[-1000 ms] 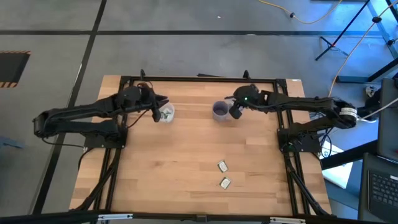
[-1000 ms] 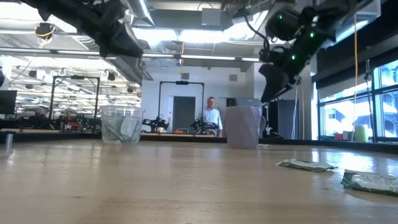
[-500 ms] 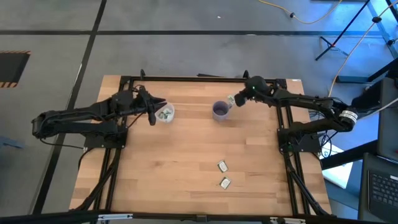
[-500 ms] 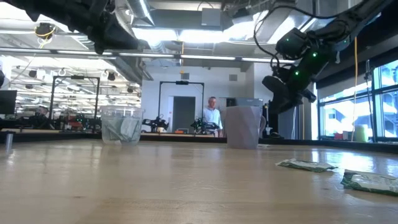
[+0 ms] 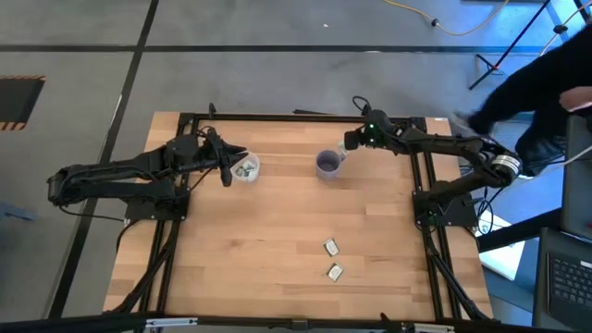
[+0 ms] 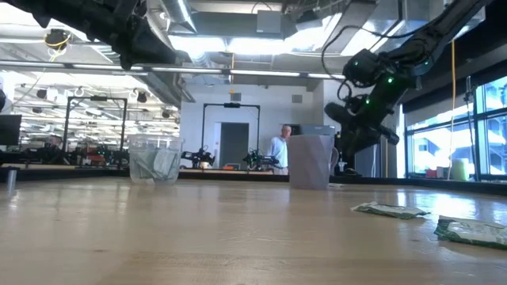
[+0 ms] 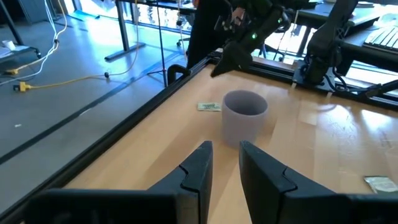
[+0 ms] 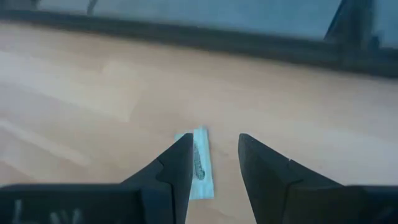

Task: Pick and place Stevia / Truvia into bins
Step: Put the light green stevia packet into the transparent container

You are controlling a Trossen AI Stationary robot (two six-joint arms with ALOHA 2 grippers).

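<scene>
Right wrist view: one green-and-white packet (image 8: pixel 200 163) lies flat on the wooden table (image 8: pixel 74 93), just below the right claw (image 8: pixel 213 163), partly under one finger; the fingers stand parted and hold nothing. From above, that claw (image 5: pixel 352 141) hangs beside the purple mug (image 5: pixel 327 164) near the table's far edge. The left claw (image 5: pixel 228 159), fingers slightly apart and empty, hovers by the clear cup (image 5: pixel 246 168), which holds packets. Two more packets (image 5: pixel 331 247) (image 5: pixel 335 272) lie well apart from both claws.
</scene>
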